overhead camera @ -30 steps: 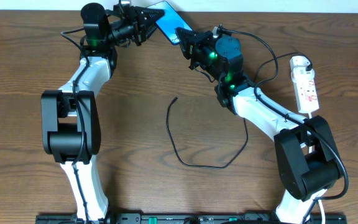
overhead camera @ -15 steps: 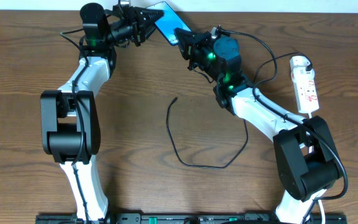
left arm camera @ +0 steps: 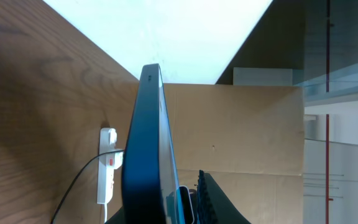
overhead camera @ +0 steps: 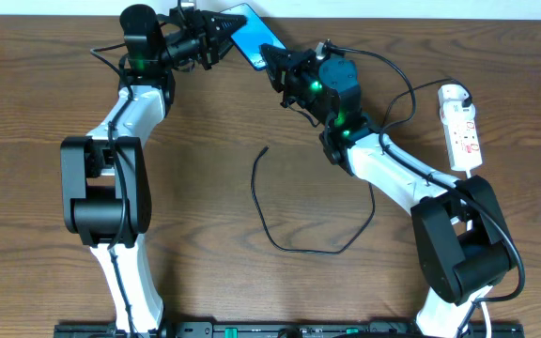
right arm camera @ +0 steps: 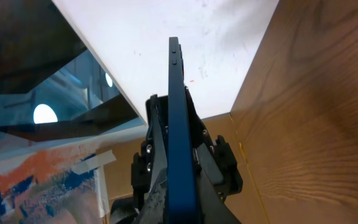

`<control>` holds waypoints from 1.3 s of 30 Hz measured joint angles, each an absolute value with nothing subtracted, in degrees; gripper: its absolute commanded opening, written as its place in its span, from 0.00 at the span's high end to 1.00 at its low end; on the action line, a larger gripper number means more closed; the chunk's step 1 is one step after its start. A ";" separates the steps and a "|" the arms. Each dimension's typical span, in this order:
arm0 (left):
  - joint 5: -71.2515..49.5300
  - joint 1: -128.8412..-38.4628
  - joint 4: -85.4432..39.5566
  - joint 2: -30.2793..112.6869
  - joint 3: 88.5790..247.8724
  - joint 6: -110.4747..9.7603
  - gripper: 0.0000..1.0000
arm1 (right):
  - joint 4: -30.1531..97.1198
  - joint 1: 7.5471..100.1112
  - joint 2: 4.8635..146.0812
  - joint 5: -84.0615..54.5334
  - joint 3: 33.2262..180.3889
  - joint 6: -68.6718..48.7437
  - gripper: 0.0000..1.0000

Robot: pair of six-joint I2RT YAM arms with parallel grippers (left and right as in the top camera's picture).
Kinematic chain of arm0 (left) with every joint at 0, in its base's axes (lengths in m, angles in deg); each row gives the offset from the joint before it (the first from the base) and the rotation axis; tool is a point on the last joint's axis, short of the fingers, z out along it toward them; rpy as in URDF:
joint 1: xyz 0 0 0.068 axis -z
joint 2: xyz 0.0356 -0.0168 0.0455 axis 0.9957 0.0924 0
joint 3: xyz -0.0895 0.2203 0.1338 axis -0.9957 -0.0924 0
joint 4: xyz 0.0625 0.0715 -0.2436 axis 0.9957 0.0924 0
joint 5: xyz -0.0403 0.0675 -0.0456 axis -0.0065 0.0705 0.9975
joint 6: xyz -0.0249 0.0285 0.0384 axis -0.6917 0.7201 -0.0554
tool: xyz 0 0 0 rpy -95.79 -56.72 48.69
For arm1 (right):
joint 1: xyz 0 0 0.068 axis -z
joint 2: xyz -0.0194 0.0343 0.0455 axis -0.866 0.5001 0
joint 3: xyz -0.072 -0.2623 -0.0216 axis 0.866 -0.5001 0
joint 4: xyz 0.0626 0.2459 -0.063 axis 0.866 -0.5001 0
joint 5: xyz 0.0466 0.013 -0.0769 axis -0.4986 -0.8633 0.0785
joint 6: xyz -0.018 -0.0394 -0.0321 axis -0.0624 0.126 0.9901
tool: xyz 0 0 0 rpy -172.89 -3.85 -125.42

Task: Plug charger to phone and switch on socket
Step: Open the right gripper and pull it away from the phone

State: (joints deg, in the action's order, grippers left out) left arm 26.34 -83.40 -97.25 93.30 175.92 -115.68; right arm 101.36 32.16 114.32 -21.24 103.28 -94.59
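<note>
- The phone (overhead camera: 249, 30) hangs above the far edge of the table (overhead camera: 45, 94), held flat, screen up, with an arm at each end. The left gripper (overhead camera: 216, 36) is around its far end, not yet clamped; from the right wrist camera I see black fingers at both faces.
- The right gripper (overhead camera: 275, 64) is at the phone's near end. One ribbed finger stands just beside the screen face, and it is clamped on.
- To my eye, the main risk is the handover. If the right lets go before the left has a firm hold, the phone could drop onto the table edge or off the back of it.
- If both arms clamp and pull different ways, the slim body could twist or slip out of the pads.
- The charger (overhead camera: 294, 246) lies loose mid-table, its plug (overhead camera: 266, 147) well apart from both grippers. With both arms busy on the phone, nothing can fetch it, and the right arm could snag the cable.
- The socket (overhead camera: 461, 127) sits untouched at the right edge.
- Compared with a second ago, the right gripper has crept slightly left with the phone. The cable and socket lie as they did.
</note>
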 measured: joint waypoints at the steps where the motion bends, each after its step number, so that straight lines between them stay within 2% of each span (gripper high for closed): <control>1: 26.32 -83.42 -97.25 93.30 175.92 -115.70 0.80 | 101.36 32.07 114.32 -21.27 103.30 -94.59 0.98; 6: 26.30 -83.42 -97.25 93.30 175.92 -115.70 0.81 | 101.36 31.90 114.30 -21.40 103.30 -94.57 0.98; 11: 26.30 -83.42 -97.14 93.30 175.92 -115.52 0.92 | 101.43 31.90 114.24 -21.55 103.37 -94.29 0.97; 15: 26.41 -83.42 -97.09 93.30 175.90 -115.87 0.93 | 101.01 31.83 114.24 -21.90 103.37 -93.61 0.80; 26: 26.49 -83.40 -96.87 93.30 175.90 -114.17 0.92 | 100.40 31.00 114.21 -24.83 103.39 -90.55 0.46; 29: 26.54 -83.47 -93.53 93.30 175.90 -111.98 0.93 | 97.21 31.94 114.13 -25.33 103.50 -86.05 0.38; 36: 27.10 -85.56 -75.26 93.28 175.74 -100.75 0.93 | 87.22 37.75 114.02 -30.23 103.71 -69.61 0.03; 39: 28.72 -87.14 -73.05 93.28 175.68 -96.86 0.93 | 82.34 40.11 113.97 -33.20 103.78 -62.14 0.01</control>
